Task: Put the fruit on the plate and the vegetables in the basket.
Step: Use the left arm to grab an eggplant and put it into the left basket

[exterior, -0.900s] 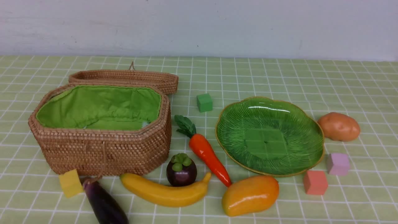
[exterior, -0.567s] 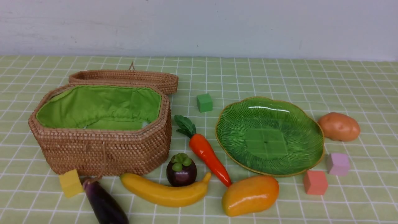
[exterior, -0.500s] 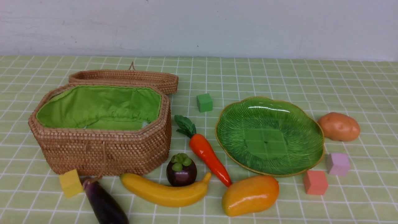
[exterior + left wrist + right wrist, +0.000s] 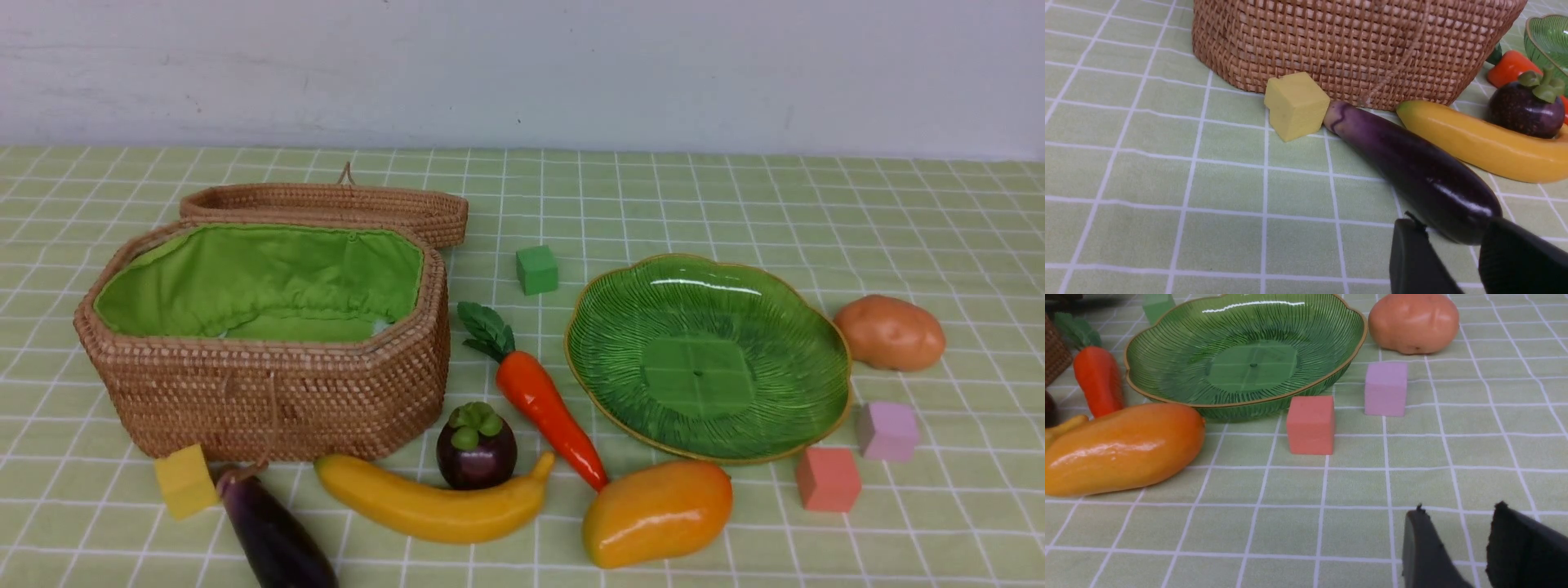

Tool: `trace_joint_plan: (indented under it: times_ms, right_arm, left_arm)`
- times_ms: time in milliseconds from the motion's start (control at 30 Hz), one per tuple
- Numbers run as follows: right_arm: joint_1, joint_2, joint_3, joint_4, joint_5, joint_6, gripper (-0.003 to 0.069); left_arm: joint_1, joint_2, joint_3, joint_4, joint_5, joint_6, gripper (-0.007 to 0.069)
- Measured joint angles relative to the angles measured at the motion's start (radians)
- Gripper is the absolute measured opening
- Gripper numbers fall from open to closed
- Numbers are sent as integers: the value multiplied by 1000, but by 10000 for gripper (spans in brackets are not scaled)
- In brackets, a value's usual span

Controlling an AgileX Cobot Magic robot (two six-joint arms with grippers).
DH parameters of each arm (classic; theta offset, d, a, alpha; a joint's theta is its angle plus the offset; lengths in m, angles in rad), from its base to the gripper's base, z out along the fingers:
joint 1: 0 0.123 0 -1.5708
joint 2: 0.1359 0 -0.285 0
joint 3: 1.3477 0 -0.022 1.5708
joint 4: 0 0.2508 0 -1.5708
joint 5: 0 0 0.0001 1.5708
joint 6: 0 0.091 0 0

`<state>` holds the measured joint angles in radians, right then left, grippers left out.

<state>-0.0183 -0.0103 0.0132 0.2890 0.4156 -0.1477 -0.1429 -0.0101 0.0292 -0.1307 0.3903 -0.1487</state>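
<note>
Now, nothing moved since 0.9 s ago. Woven wicker basket (image 4: 269,392), green-lined, lid (image 4: 326,200) open; ribbed gold-rimmed plate (image 4: 620,343) to its right. Glossy banana (image 4: 433,506), mangosteen (image 4: 476,447), mango (image 4: 657,513), carrot (image 4: 543,408), eggplant (image 4: 273,535), potato (image 4: 890,333) all lie on the counter (image 4: 939,506). My left jaws stand parted in the air, short of the eggplant; right jaws parted, empty.

Rough woven wicker basket (image 4: 269,400), cloth lining (image 4: 261,278), glossy ribbed plate (image 4: 620,359), shiny smooth eggplant (image 4: 1412,179), matt yellow cube (image 4: 1295,105)

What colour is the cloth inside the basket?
Bright green. The cloth lining of the basket shows best in the front view.
</note>
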Motion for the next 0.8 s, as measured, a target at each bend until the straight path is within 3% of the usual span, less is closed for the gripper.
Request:
trace_joint_plan:
  times_ms: [233, 533, 667, 800]
  right_arm:
    - [0, 0, 0, 0, 0, 0, 240]
    - [0, 0, 0, 0, 0, 0, 240]
    - [0, 0, 0, 0, 0, 0, 240]
    - [0, 0, 0, 0, 0, 0, 240]
  left_arm:
    - [0, 0, 0, -5, -59, -9, 239]
    - [0, 0, 0, -381, -329, -224, 239]
    - [0, 0, 0, -512, -428, -257, 239]
    - [0, 24, -50, -530, -337, -255, 195]
